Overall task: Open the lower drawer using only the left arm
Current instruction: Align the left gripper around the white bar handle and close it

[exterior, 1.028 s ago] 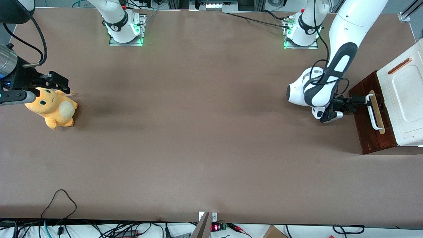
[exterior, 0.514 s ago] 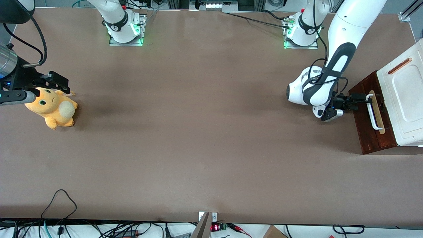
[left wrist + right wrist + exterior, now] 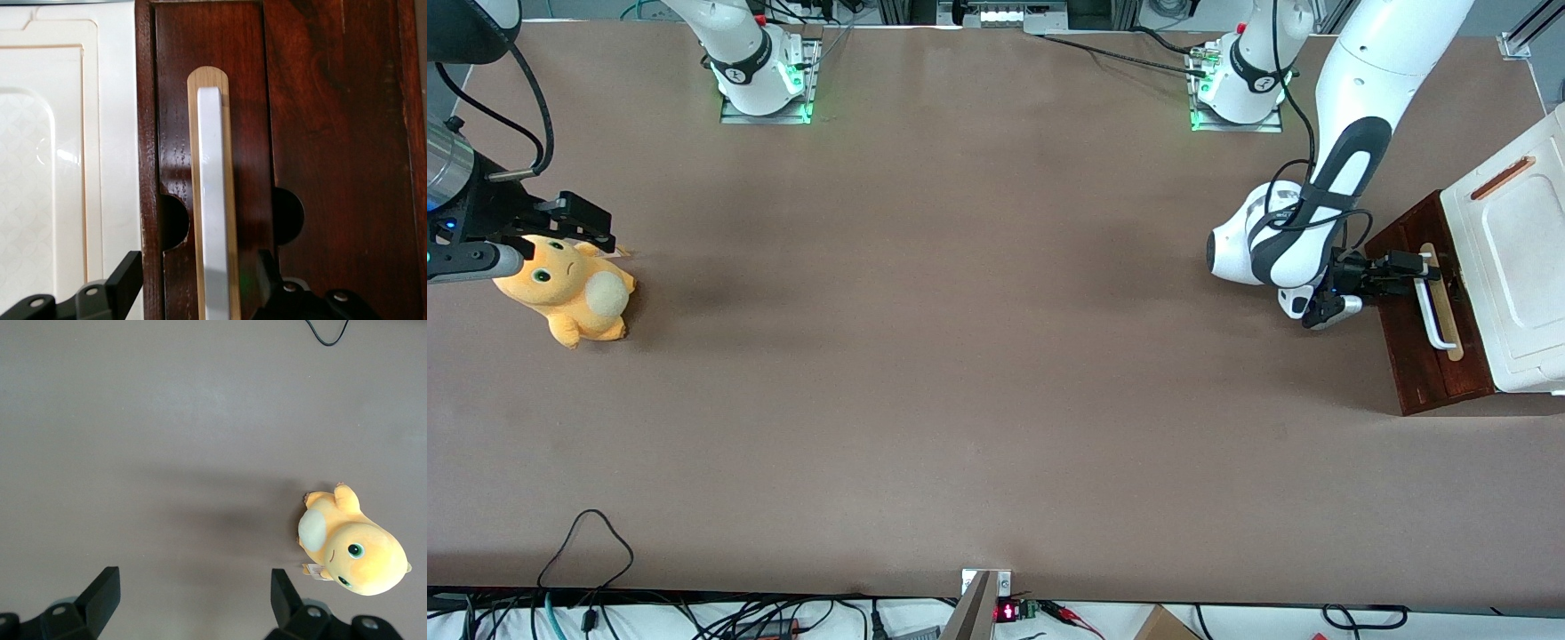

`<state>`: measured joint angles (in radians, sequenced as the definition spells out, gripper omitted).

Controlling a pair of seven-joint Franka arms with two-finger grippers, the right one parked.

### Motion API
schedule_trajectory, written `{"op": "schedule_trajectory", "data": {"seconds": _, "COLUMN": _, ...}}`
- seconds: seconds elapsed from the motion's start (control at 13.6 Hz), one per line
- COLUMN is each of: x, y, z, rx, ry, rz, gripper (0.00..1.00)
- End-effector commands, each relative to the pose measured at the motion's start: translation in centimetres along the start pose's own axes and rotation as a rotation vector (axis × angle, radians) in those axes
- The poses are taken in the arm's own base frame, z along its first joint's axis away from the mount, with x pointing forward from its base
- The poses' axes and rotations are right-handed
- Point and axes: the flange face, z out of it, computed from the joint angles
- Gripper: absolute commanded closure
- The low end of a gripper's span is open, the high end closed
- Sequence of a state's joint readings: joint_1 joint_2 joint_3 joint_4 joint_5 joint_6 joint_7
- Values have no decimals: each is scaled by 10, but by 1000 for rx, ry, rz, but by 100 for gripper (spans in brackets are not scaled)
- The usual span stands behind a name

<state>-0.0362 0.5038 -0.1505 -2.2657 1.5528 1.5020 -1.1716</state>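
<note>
Table [image 3: 960, 373]: brown, wide, mostly bare surface. Left arm [image 3: 1352, 98] comes down from its base at the edge farthest from the front camera, elbow high, dark grey panel link angled down to the bulbous wrist, wrist turned sideways so the gripper [image 3: 1421, 265] points at the cabinet.

White cabinet [image 3: 1516, 258] sits at the working arm's end of the table, copper-coloured slot on its top. Lower drawer [image 3: 1409, 342]: dark reddish-brown front sticking out past the cabinet's white top toward the table centre; no interior visible, can't tell what's in it.

Gripper is at the end of the white loop handle [image 3: 1436, 311] that's farther from the front camera. Wrist view: fingers [image 3: 127, 280] spread apart, one each side of the handle [image 3: 213, 220], not clamped on it; the handle bar runs straight between them over its pale wood strip [image 3: 230, 200].

Orange plush toy [image 3: 569, 289] lies toward the parked arm's end, well apart from the drawer.
</note>
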Motion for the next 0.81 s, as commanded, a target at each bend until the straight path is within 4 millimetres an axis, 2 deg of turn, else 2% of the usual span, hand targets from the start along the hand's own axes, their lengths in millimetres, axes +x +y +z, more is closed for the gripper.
{"op": "schedule_trajectory", "data": {"seconds": 0.0, "x": 5, "y": 6, "z": 9, "rx": 28, "ry": 20, "rz": -20, "gripper": 38}}
{"op": "schedule_trajectory", "data": {"seconds": 0.15, "x": 3, "y": 11, "z": 16, "rx": 39, "ry": 24, "rz": -40, "gripper": 41}}
{"op": "schedule_trajectory", "data": {"seconds": 0.44, "x": 6, "y": 12, "z": 17, "rx": 43, "ry": 43, "rz": -46, "gripper": 43}}
{"op": "schedule_trajectory", "data": {"seconds": 0.73, "x": 10, "y": 12, "z": 16, "rx": 38, "ry": 45, "rz": -52, "gripper": 55}}
